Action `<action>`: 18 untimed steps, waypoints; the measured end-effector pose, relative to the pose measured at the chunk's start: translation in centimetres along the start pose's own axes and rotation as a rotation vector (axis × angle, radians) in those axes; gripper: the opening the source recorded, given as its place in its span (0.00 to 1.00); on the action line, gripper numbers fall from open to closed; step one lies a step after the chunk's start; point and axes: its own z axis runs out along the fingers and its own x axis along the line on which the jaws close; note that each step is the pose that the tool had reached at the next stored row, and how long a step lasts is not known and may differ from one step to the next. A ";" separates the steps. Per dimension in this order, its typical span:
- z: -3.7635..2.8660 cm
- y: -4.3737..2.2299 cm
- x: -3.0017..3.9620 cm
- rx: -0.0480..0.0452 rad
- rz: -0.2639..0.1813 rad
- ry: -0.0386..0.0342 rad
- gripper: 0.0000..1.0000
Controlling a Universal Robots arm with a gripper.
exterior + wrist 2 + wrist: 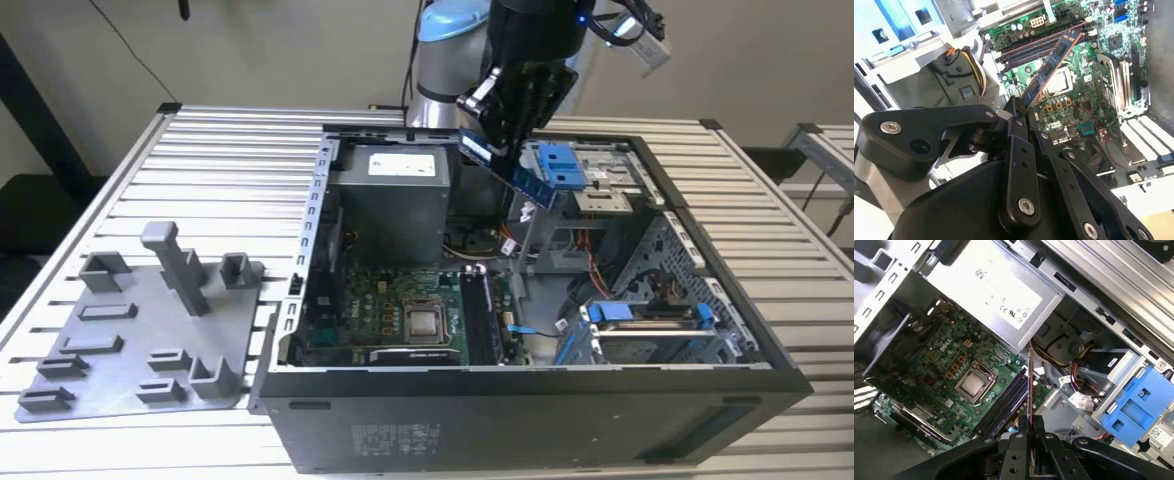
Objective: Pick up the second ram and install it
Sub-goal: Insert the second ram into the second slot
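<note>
- Gripper (501, 148) hangs over the open computer case (534, 420), which lies on its side on the slatted bench (227, 150).
- Fingers (1019, 145) are clenched on the middle of the second ram (523, 180). The rest of the stick juts out free on both sides of the fingertips.
- Exterior view: the second ram is in the air above the case opening and tilted. Its left end is higher and its other end slopes down toward the exterior view's right. It sits between the grey power supply (394, 190) and the blue drive bracket (563, 165).
- Second wrist view: the gripper (1021, 112) holds the second ram (1051, 67) with its flat side showing a row of dark chips on a blue-green board. Behind the stick lie the motherboard (1074, 120), the processor socket (1061, 82) and the long black memory slots (1024, 50).
- First wrist view: the gripper (1030, 427) holds the second ram (1030, 390) edge-on, so it shows as a thin line. It is apart from the memory slots (1004, 402) beneath and is not seated in any of them.
- The same view shows the power supply (999, 295), the processor socket (974, 385) and the blue drive bracket (1134, 410).
- A grey holder plate (134, 340) lies on the bench at the exterior view's left, well apart from the gripper.
- I cannot tell whether any memory slot is already filled.
</note>
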 end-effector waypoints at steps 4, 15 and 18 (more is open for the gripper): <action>0.02 -0.14 0.09 0.0005 0.037 -0.0002 0.14; 0.17 -0.28 0.19 0.0021 0.173 -0.0014 0.14; 0.27 -0.28 0.19 0.0026 0.226 -0.0020 0.14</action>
